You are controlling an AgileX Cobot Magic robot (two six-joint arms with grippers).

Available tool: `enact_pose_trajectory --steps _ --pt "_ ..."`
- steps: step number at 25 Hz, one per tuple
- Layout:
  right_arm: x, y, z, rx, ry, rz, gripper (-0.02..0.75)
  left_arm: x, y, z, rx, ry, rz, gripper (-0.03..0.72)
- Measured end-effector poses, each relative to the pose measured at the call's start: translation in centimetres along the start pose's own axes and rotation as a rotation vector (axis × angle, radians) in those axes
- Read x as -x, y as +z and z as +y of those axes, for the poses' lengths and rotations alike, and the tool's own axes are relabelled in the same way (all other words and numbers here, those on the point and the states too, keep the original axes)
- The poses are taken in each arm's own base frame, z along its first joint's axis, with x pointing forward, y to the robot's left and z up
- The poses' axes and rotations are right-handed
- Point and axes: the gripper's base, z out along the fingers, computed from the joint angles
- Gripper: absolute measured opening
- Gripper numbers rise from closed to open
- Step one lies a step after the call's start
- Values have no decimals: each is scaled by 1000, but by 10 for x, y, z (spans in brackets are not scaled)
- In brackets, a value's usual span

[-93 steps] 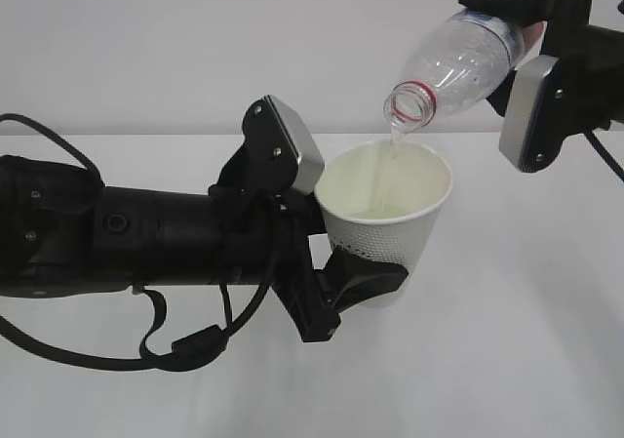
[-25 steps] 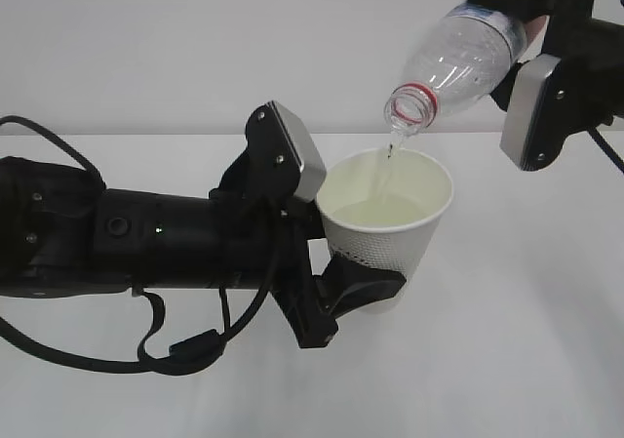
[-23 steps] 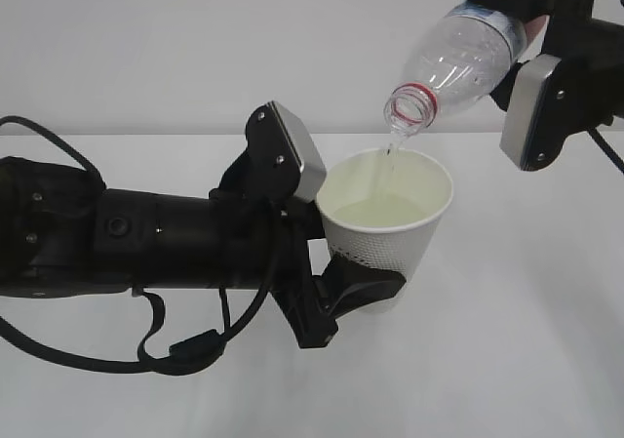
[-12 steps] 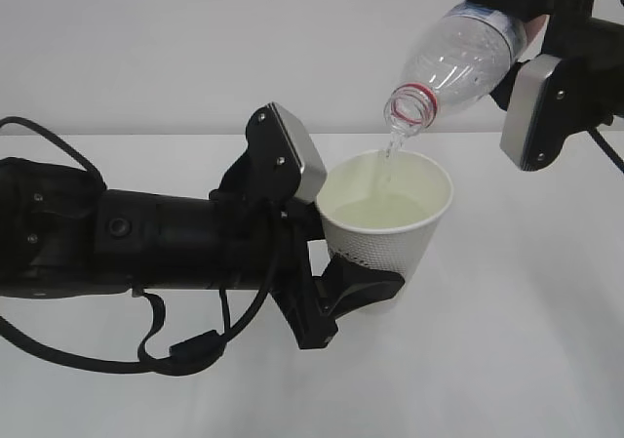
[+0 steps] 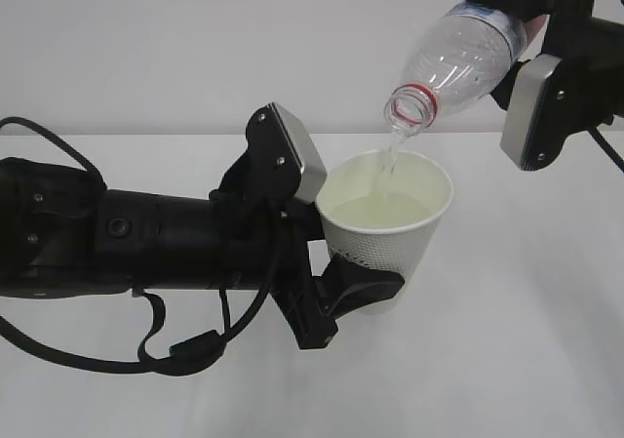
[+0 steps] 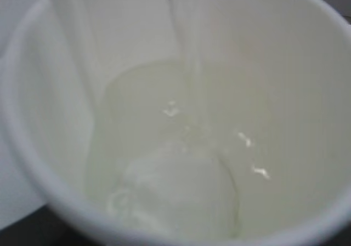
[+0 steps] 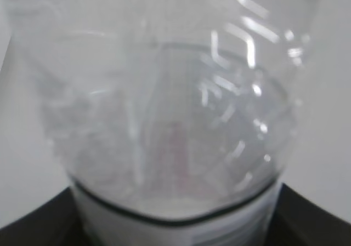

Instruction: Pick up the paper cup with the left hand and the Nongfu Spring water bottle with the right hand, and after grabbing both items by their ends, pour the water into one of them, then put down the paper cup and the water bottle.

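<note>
Pouring right now: the Nongfu Spring water bottle (image 5: 466, 56) hangs tilted neck-down above and to the right of the paper cup (image 5: 388, 231), its open mouth with the red neck ring just over the cup's far rim. A thin stream of the water (image 5: 391, 155) drops from that mouth into the cup and meets a pale pool that covers the bottom.

Down at the cup, the left hand (image 5: 343, 284) reaches in from the cup's left, long black arm lying nearly level. Its black fingers (image 5: 363, 286) clamp the cup low on its wall, under the dimpled band, and the cup sits upright in that grip, lifted clear of the white table (image 5: 526, 360). A grey block on the wrist stands just left of the cup's rim, and a loop of black cable (image 5: 166, 352) sags below the arm, left of the cup.

Up beyond the cup's right side, the right hand (image 5: 522, 23) grips the bottle at its base end, jaws closed around the body, grey side panel facing us.

From the left wrist camera, the cup's cream inside (image 6: 274, 92) fills the view, the stream landing in the pool with small bright glints. From the right wrist camera, the clear bottle (image 7: 164, 120) fills nearly everything, held between dark jaw edges at the bottom corners.
</note>
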Motion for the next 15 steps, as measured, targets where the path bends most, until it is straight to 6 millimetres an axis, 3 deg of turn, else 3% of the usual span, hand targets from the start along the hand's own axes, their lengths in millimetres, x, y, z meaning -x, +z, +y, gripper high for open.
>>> enact_pose_trajectory --steps 15 --pt "0 0 0 -2 -16 0 467 0 0 0 0 0 1 503"
